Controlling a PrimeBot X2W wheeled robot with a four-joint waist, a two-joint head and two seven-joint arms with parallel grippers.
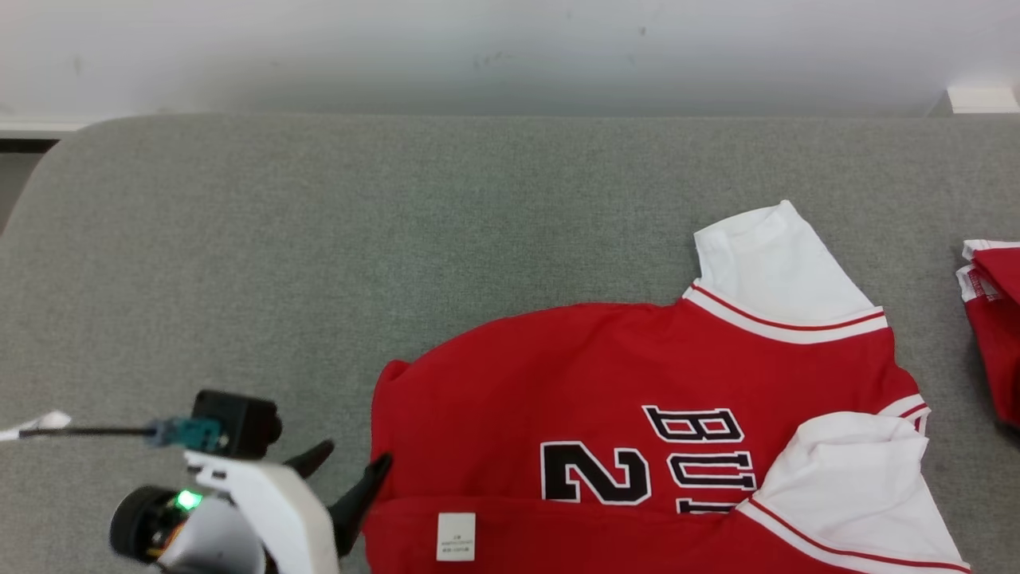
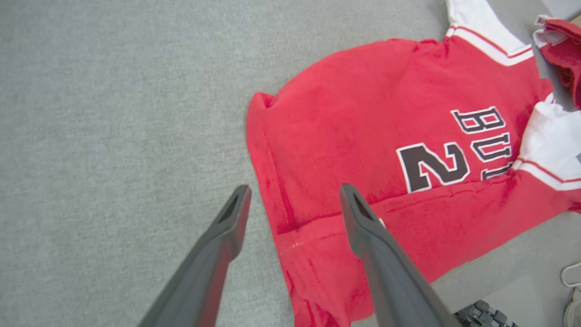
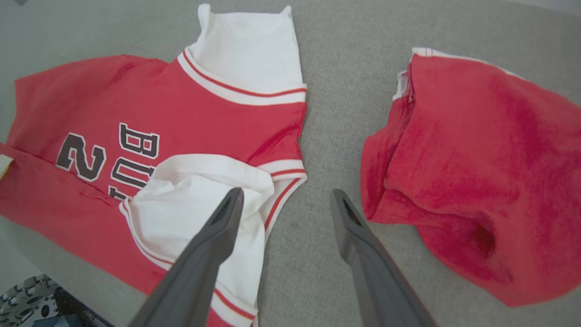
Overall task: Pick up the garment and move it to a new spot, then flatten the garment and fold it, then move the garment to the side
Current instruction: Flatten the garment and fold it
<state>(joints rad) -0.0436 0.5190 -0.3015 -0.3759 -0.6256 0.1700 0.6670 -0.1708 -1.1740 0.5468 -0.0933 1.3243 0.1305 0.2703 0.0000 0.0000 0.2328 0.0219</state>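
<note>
Looking at this: the jersey [image 1: 637,383] lies lower right on the grey tabletop [image 1: 319,239], bottom strip turned over. Left hand [image 1: 356,454] and right hand [image 3: 286,193] both gape wide, holding nothing. I'd flatten that bunched white sleeve [image 1: 853,462] before folding again.

Count: 2 red garments, 1 numbered jersey [image 1: 637,383] and 1 second red garment [image 3: 476,172]. 2 grippers in frame: left gripper [image 2: 294,188], right gripper [image 3: 286,191]. 1 grey table [image 1: 319,239].
</note>
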